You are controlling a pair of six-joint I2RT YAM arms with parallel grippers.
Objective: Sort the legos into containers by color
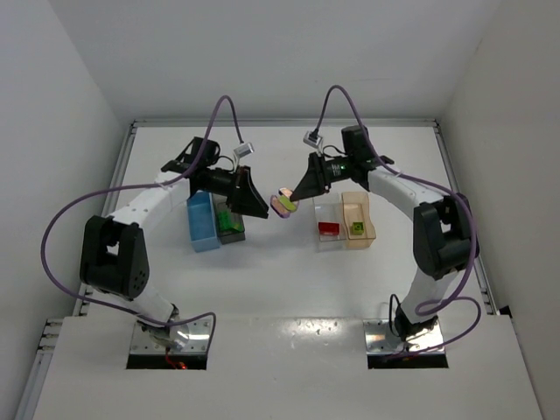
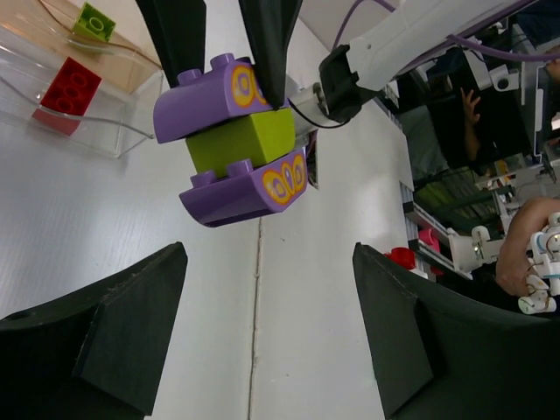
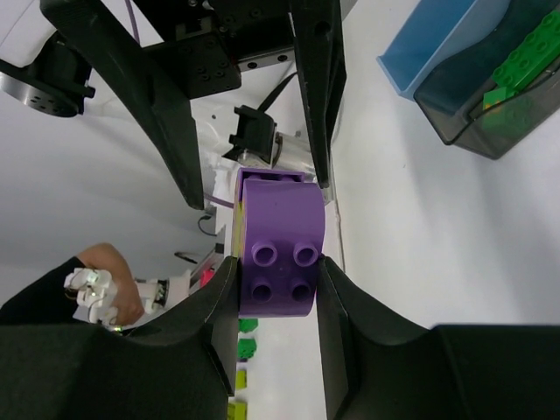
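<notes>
Item: one stack of purple, yellow-green and purple legos [image 3: 278, 254], clamped aloft in my right gripper [image 3: 278, 289], between grey container [image 1: 234, 237] and clear container [image 1: 329, 244]; my left gripper [image 2: 269, 271] spread wide, facing the stack, not touching.

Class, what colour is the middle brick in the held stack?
Yellow-green middle brick; left wrist view shows it best.

Four bins [image 1: 201, 234]; legos [image 2: 241, 140]: two purple, two yellow-green, one red, and some bright green.

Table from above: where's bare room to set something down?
Free: the table strip between bins and arm bases, and along the back wall. Crowded: between grey bin and clear bin, where left gripper and right gripper meet at the brick stack.
</notes>
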